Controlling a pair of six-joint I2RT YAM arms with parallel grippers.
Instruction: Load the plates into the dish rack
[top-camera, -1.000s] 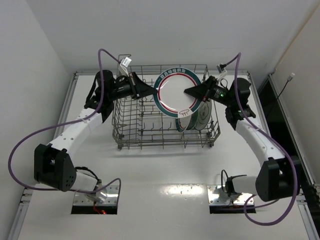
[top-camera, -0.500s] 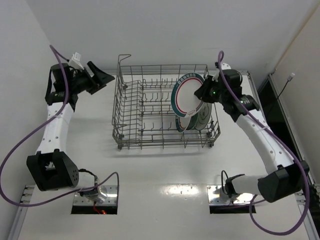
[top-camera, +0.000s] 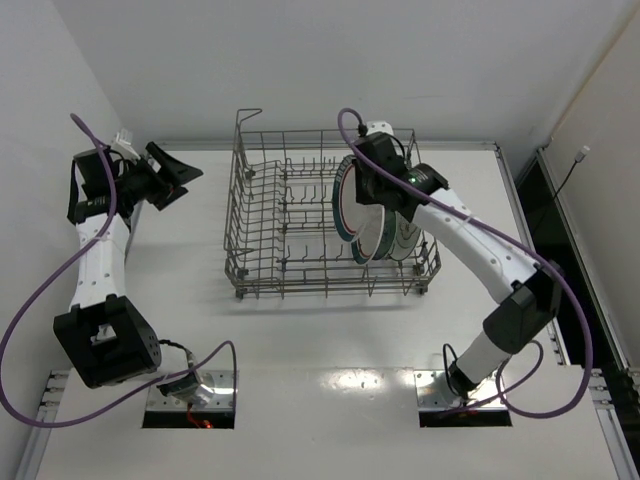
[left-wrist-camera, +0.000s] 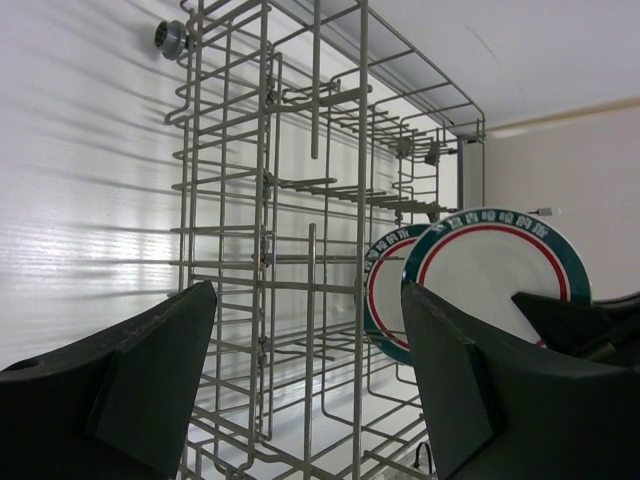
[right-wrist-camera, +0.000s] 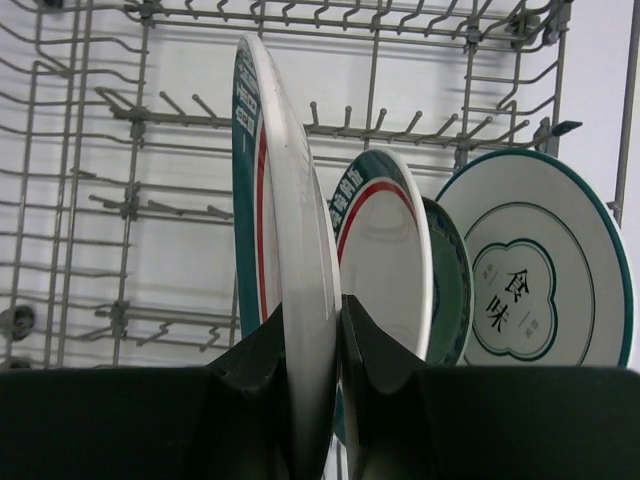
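The grey wire dish rack (top-camera: 300, 131) stands in the middle of the table. My right gripper (top-camera: 368, 192) is shut on the rim of a white plate with red-and-green rings (top-camera: 344, 205), held upright and edge-on over the rack's right half. In the right wrist view this plate (right-wrist-camera: 285, 190) sits between the fingers (right-wrist-camera: 365, 340). To its right stand a second ringed plate (right-wrist-camera: 385, 260), a teal plate (right-wrist-camera: 455, 290) and a white plate with a dark motif (right-wrist-camera: 540, 270). My left gripper (top-camera: 175, 172) hangs open and empty, well left of the rack (left-wrist-camera: 265, 250).
The rack rests on a white table (top-camera: 330, 340) enclosed by white walls. A black strip (top-camera: 560, 230) runs along the right side. Purple cables loop from both arms. The arm bases sit at the near edge.
My left gripper let go of the ringed plate, opened and swung away to the far left. My right gripper turned the plate on edge and brought it beside the standing plates.
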